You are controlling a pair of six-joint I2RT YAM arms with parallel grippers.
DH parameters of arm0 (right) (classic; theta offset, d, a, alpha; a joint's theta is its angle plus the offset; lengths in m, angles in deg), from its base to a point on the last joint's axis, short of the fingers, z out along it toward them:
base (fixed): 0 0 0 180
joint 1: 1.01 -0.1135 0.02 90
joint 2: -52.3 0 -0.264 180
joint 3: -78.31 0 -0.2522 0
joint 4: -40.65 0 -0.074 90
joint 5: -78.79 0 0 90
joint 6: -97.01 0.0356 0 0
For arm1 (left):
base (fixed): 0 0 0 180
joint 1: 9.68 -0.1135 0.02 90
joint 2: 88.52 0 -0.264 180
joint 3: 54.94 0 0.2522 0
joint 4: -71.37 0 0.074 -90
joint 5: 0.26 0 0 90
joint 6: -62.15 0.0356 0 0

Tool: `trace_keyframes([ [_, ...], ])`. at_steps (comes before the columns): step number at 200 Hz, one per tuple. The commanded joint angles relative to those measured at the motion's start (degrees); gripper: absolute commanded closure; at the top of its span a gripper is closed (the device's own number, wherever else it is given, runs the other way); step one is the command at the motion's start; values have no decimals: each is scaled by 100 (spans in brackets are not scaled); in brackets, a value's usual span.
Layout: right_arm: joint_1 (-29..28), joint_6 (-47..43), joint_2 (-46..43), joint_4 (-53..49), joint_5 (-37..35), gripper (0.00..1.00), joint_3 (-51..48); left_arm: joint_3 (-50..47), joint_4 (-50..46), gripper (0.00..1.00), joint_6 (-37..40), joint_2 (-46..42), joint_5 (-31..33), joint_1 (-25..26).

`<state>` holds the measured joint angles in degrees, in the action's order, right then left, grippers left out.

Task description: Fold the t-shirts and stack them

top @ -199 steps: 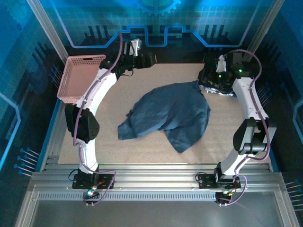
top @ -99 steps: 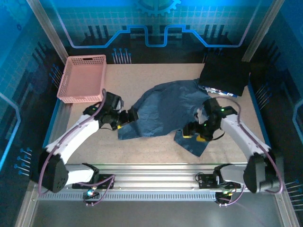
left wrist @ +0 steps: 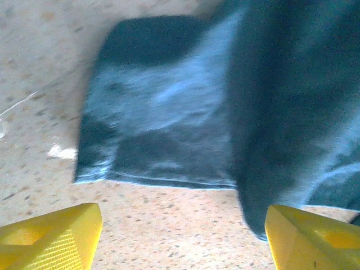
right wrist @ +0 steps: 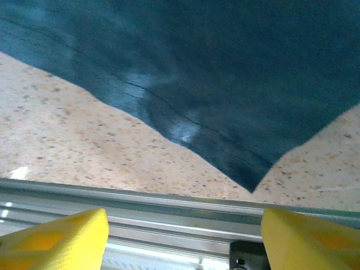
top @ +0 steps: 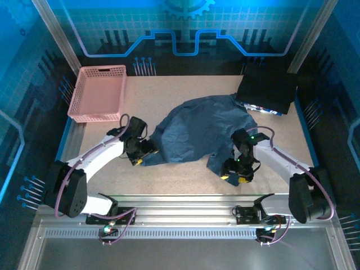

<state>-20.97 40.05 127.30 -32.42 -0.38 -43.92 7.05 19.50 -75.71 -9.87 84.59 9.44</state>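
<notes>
One dark slate-blue t-shirt (top: 199,129) lies crumpled and spread out in the middle of the table. My left gripper (top: 138,160) hovers low at its near left corner, open. In the left wrist view the yellow fingertips (left wrist: 50,239) stand wide apart over bare table, and the t-shirt's (left wrist: 169,112) hemmed edge lies just ahead. My right gripper (top: 233,178) is at the shirt's near right flap, also open. In the right wrist view the t-shirt's (right wrist: 225,67) pointed corner lies ahead of the gripper (right wrist: 180,242), with nothing between the fingers.
A pink lattice basket (top: 98,93) stands at the back left. A dark flat pile (top: 267,90) sits at the back right corner. The aluminium rail (right wrist: 169,197) of the table's near edge runs right under the right gripper.
Both arms have swung from the back of the table down to the shirt's near edge, left to its left corner, right to its right flap. Both sets of jaws have narrowed a little.
</notes>
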Motion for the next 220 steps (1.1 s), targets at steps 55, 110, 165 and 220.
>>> trace_keyframes([
  [55,-122,964,-45,293,-711,28,-492,-648,392,27,-359,43,-188,-500],
  [110,-161,1014,537,477,-981,51,-265,-790,624,39,-198,423,-473,-575],
  [165,-145,979,779,646,-1001,85,-149,-896,1077,85,-251,765,-743,-575],
  [220,21,1016,-20,80,-1253,100,296,-180,737,100,47,300,-389,-601],
])
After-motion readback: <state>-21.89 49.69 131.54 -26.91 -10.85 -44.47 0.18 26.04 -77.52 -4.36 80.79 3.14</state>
